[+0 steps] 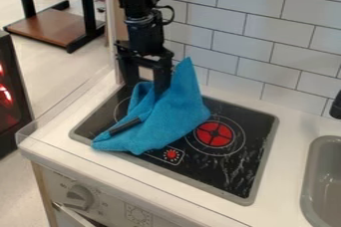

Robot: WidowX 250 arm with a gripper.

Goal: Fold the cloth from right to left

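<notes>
Nearest the camera stands the pale front panel [106,203] of the toy kitchen, with a round grey knob [80,196] on it and a printed dial [138,215] to the right of that. Beyond, at the left edge, is a dark unit [13,106] with a red glow, and behind it a stand [60,28] with a brown base on the floor. Next comes the white countertop [283,166], which carries a black cooktop [243,173] with a grey rim. Over the cooktop's rear left part hangs the black arm [143,27], coming in from the top edge. Its hand [146,87] points down and is spread, the two fingers well apart, the right-hand one up against the cloth. The blue cloth [166,121] lies bunched on the left half of the cooktop, its lower left corner near the front rim and a peak standing up just right of the hand. A narrow dark strip [125,126] crosses its lower left part; I cannot tell what it is. Just right of the cloth is a red burner mark [214,134]; a smaller red mark [172,154] sits nearer the front. White tiles [266,52] rise behind, and at the far right is a grey sink [311,176].
</notes>
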